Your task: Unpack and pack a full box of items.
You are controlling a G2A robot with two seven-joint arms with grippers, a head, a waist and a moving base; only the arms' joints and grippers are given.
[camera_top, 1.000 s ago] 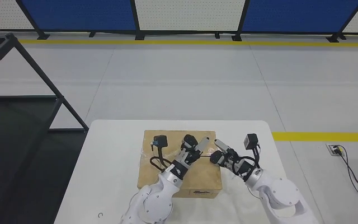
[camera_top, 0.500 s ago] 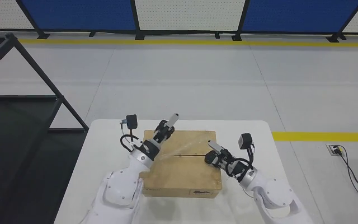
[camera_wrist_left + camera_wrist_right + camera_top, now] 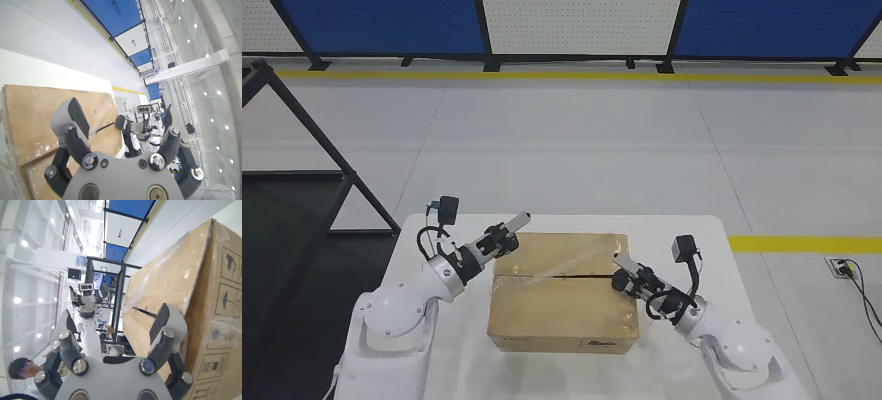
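A closed brown cardboard box [image 3: 560, 295] stands mid-table, its top flaps meeting at a seam under clear tape. My left gripper [image 3: 514, 228] is open beside the box's far left corner, just off the lid. In the left wrist view, the left gripper [image 3: 122, 117] holds nothing, with the box top [image 3: 37, 113] under one finger. My right gripper [image 3: 625, 276] is open at the right end of the seam. In the right wrist view, one finger [image 3: 162, 321] of the right gripper [image 3: 113, 323] lies by the box's upper edge [image 3: 170, 281].
The white table [image 3: 442, 340] has bare room on both sides of the box. A black metal rack [image 3: 302, 170] stands off the table's left. Blue and white partition panels [image 3: 382, 25] line the far floor.
My left arm has swung off the top of the box to the left and now sits at its far left corner. The right gripper has stayed near the right end of the seam.
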